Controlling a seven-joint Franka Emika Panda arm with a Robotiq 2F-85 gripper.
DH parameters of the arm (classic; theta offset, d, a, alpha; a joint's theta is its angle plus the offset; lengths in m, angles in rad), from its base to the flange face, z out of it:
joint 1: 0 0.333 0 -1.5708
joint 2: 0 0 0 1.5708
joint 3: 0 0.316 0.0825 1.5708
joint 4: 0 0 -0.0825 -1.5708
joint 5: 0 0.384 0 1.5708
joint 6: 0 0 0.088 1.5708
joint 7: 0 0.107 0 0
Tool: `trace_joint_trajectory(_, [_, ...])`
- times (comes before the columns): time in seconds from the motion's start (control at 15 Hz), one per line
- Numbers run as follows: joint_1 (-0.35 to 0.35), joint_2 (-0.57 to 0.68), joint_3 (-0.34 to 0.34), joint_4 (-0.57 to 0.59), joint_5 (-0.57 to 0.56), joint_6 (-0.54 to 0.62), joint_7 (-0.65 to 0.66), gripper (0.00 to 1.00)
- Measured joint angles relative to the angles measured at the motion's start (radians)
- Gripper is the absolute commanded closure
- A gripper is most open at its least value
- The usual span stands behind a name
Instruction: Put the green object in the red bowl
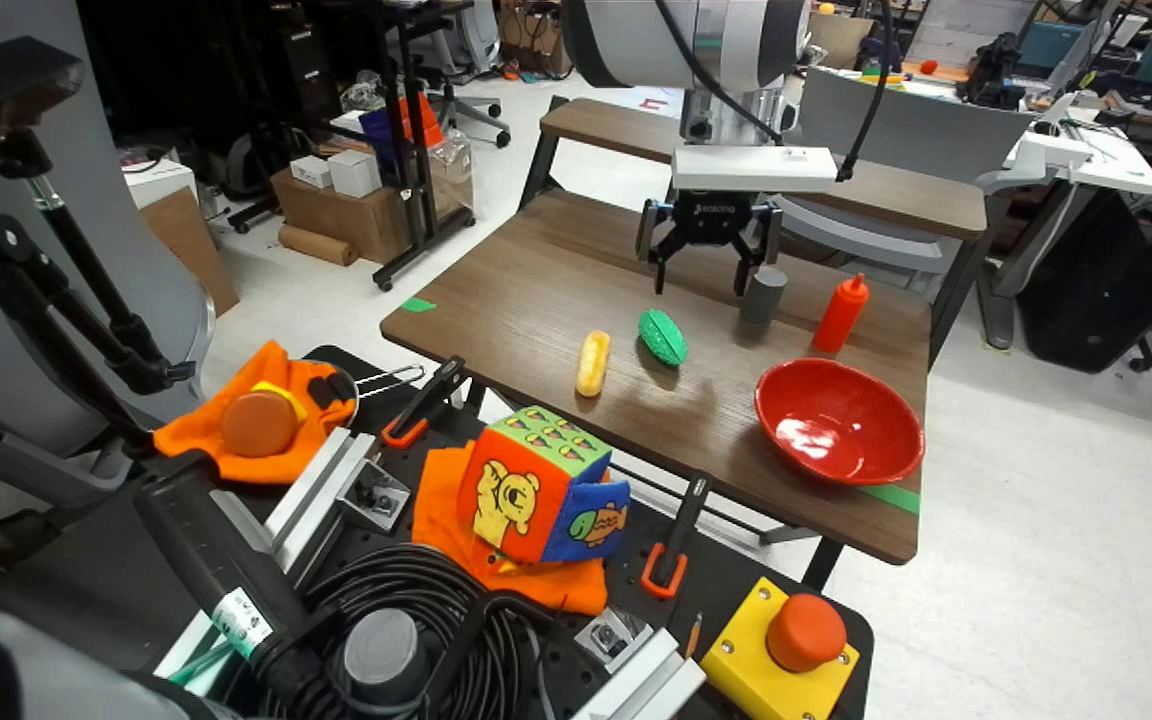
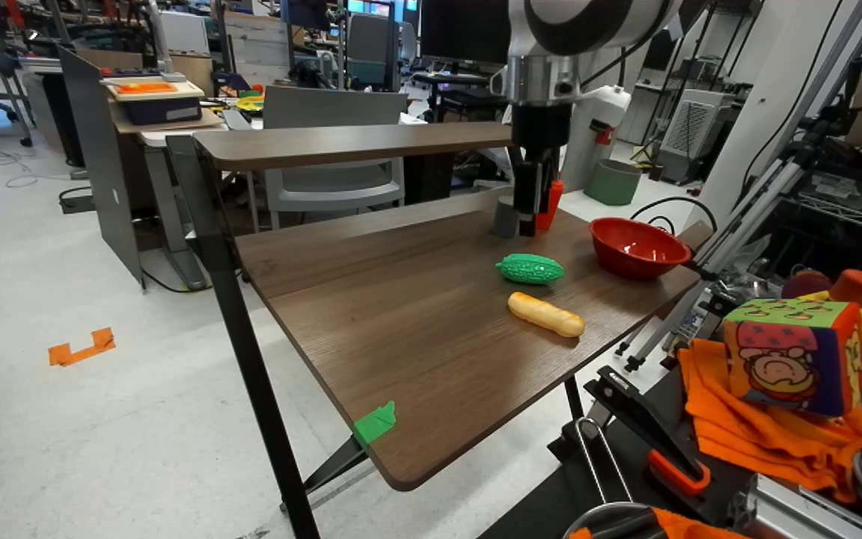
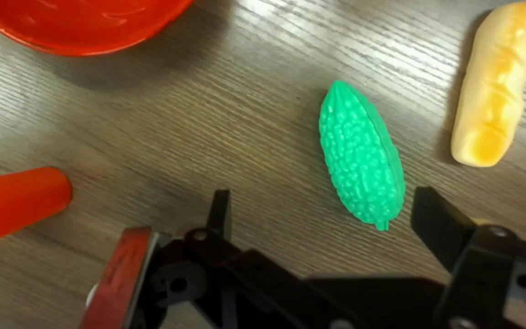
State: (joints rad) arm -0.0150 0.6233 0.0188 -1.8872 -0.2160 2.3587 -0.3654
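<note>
Hanging above the far part of the tabletop [image 1: 526, 270], the tool [image 1: 699, 288] is seen in an exterior view with its jaws spread wide and nothing gripped. The green object [image 1: 663, 337] is shown lying on the tabletop, nearer than the tool and apart from it. To its left and slightly nearer, the yellow object [image 1: 593, 364] is seen. The red bowl [image 1: 836, 420] is placed at the near right, with the green object outside it, well to the left. Just beside the tool, on the right, a grey cup [image 1: 763, 297] is seen upright; whether it is touched cannot be told.

In an exterior view, the jaws are seen from the side, and their opening cannot be judged there. A red bottle [image 2: 550, 208] is partly covered by the tool. The green object is shown between the grey cup and the yellow object, with the red bowl to its right. The left edge is marked with green tape [image 2: 376, 424] close to the near corner.

In the wrist view, the fingers [image 3: 439, 228] are seen well apart. The green object's near end is framed between them, closer to the right one. The yellow object is shown at the far right, the red bowl at the far left.
</note>
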Motion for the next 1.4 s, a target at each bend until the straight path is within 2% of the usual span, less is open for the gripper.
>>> trace_joint_trajectory(0.47, [0.016,0.100,0.010,0.119,-0.062,-0.147,-0.063,0.00])
trace_joint_trajectory(1.07, [0.108,0.147,0.010,0.133,-0.196,-0.230,-0.062,0.00])
trace_joint_trajectory(1.13, [0.116,0.152,0.010,0.135,-0.205,-0.236,-0.061,0.02])
trace_joint_trajectory(1.2, [0.122,0.158,0.010,0.138,-0.212,-0.241,-0.058,0.26])
trace_joint_trajectory(1.33, [0.129,0.169,0.010,0.145,-0.223,-0.242,-0.051,0.29])
trace_joint_trajectory(1.4, [0.129,0.174,0.010,0.149,-0.228,-0.242,-0.046,0.36])
